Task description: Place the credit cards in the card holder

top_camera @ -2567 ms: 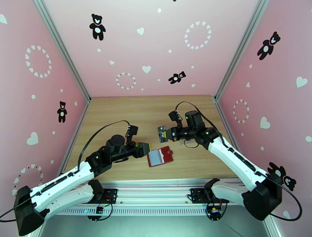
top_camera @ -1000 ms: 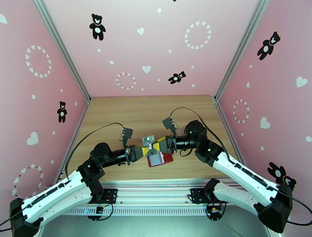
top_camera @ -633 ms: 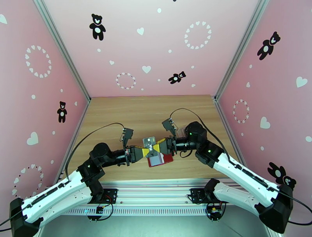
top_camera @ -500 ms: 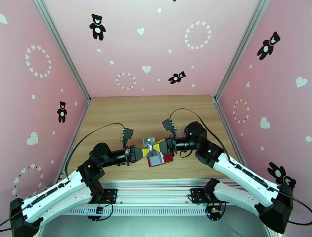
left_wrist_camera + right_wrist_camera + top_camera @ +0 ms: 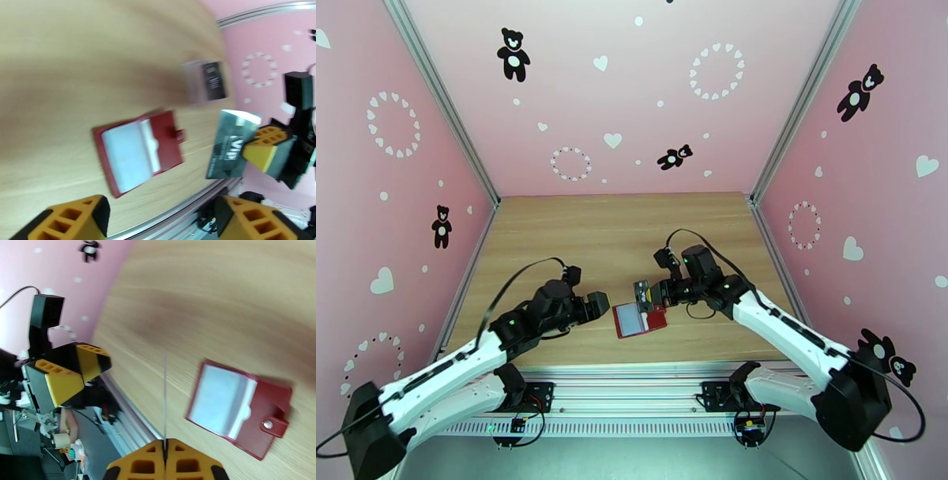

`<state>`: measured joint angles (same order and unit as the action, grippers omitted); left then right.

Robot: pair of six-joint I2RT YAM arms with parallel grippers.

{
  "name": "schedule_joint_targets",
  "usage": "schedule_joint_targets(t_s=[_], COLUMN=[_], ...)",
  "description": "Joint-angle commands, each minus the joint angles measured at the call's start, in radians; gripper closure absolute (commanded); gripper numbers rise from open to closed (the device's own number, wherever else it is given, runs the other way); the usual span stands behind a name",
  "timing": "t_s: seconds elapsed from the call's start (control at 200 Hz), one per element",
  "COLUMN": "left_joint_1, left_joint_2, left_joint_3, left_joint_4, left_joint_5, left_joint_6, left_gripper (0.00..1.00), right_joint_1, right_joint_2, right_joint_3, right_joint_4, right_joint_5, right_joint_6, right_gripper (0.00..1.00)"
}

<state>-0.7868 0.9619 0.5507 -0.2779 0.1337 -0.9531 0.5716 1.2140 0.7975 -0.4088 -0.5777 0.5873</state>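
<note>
- Right gripper [image 5: 165,453] pinches the grey card [image 5: 231,144], close by the open card holder [image 5: 640,320] near the table's [image 5: 553,237] front edge.
- It does best to angle the card's edge into a clear pocket, then slide slowly.
- Left gripper [image 5: 599,305], fingers wide and empty, could pin the holder.

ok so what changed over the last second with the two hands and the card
The left hand let go of the grey card, opened and pulled back toward its own side. The right hand kept its grip on the card and drew it slightly toward its side. The red wallet stayed open in the same spot on the table.
</note>
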Motion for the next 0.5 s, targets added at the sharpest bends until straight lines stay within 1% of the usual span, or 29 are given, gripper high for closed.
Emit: schedule_joint_targets(t_s=[0.0, 0.19, 0.335, 0.495], left_joint_1=[0.001, -0.036, -0.051, -0.052], left_joint_2=[0.106, 0.312, 0.386, 0.466], left_joint_3=[0.0, 0.042, 0.06, 0.073], left_joint_4=[0.062, 0.132, 0.164, 0.198], left_joint_5=[0.055, 0.076, 0.063, 0.083], left_joint_6=[-0.012, -0.013, -0.008, -0.004], left_gripper=[0.3, 0.46, 0.47, 0.48], right_joint_1=[-0.004, -0.028, -0.045, -0.045], right_joint_2=[0.059, 0.146, 0.205, 0.259], right_joint_3=[-0.018, -0.042, -0.049, -0.074], right_joint_4=[-0.049, 0.03, 0.061, 0.125], right_joint_5=[0.041, 0.015, -0.002, -0.025], right_joint_6=[-0.043, -0.008, 0.012, 0.049], right_gripper=[1.0, 1.0, 1.0, 1.0])
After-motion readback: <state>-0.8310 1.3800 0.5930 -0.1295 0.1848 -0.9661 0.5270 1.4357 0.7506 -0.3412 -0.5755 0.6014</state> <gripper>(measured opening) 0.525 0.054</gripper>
